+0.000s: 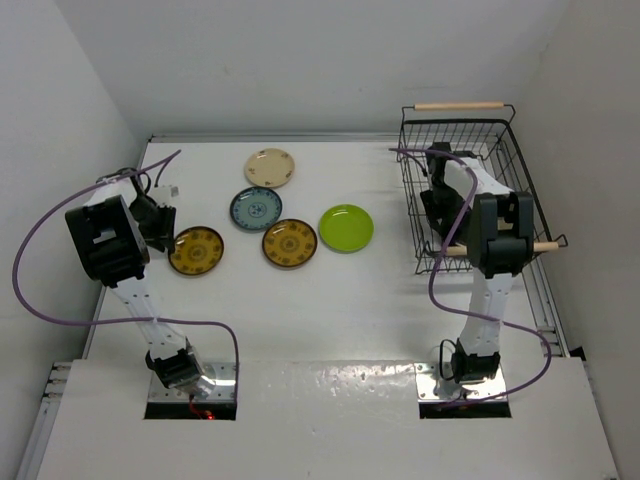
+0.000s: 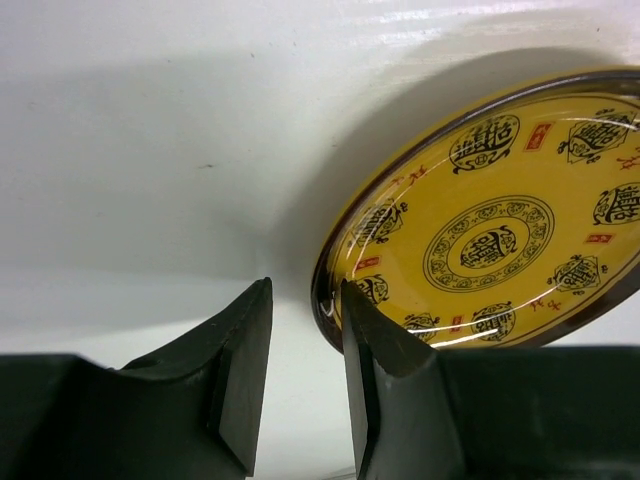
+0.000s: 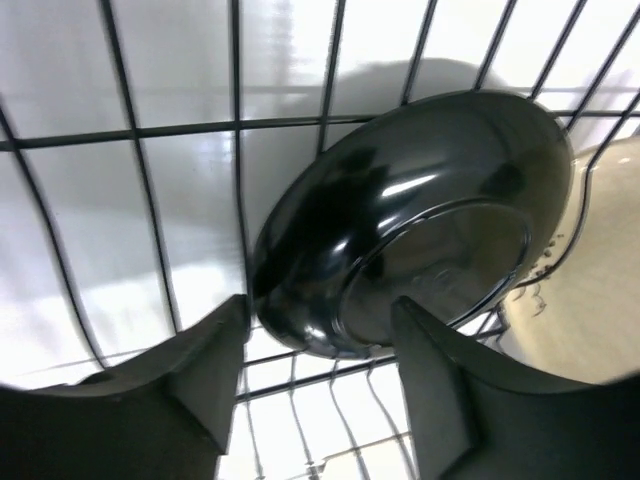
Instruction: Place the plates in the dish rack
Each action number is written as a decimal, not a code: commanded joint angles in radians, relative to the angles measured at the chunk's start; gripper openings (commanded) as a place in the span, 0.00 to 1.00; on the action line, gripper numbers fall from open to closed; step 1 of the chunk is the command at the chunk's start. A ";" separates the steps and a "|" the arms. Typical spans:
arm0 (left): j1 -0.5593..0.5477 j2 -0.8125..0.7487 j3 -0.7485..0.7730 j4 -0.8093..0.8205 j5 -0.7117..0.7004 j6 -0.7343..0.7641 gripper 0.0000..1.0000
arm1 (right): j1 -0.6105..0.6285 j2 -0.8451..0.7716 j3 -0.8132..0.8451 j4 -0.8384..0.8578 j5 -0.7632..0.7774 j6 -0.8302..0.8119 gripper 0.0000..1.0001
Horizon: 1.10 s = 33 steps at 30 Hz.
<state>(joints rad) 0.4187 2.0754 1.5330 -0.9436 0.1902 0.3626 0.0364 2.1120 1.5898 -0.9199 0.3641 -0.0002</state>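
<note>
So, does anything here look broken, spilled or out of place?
Nothing stands out. The five plates on the table lie flat, with no chips or spills that I can see. The black plate is inside the rack, where it belongs.

The left arm [image 1: 105, 240] reaches forward, its elbow out to the left. The left pincer [image 2: 305, 300] sits low, jaws a narrow gap apart with nothing between them. The right arm [image 1: 498, 240] stretches forward, and the right pincer [image 3: 320, 305] points down with its jaws spread wide.
</note>
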 commanded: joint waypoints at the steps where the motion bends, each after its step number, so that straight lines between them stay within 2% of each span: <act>1: -0.001 -0.029 0.038 -0.017 -0.005 0.013 0.38 | -0.020 -0.060 0.007 -0.013 0.024 -0.029 0.57; 9: -0.001 -0.029 0.038 -0.017 -0.005 0.022 0.38 | -0.018 -0.130 -0.005 0.000 -0.065 -0.029 0.37; 13: -0.001 -0.029 0.038 -0.017 -0.005 0.022 0.38 | -0.020 -0.167 -0.004 0.013 -0.097 -0.034 0.34; 15: -0.001 -0.029 0.038 -0.017 -0.005 0.022 0.38 | -0.018 -0.193 -0.011 0.021 -0.094 -0.024 0.41; 19: -0.001 -0.029 0.038 -0.017 -0.005 0.022 0.38 | -0.032 -0.189 -0.025 0.018 -0.027 -0.038 0.71; 22: -0.001 -0.029 0.038 -0.017 -0.005 0.022 0.38 | -0.075 -0.164 -0.024 -0.022 0.000 -0.034 0.85; 28: -0.001 -0.029 0.029 -0.017 0.005 0.022 0.38 | -0.116 -0.083 -0.044 -0.063 -0.008 -0.007 0.87; 33: -0.001 -0.038 0.029 -0.017 0.005 0.032 0.38 | -0.110 -0.104 -0.111 -0.039 -0.016 -0.052 0.87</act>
<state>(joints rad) 0.4187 2.0754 1.5433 -0.9504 0.1864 0.3824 -0.0856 2.0296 1.4952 -0.9535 0.3397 -0.0288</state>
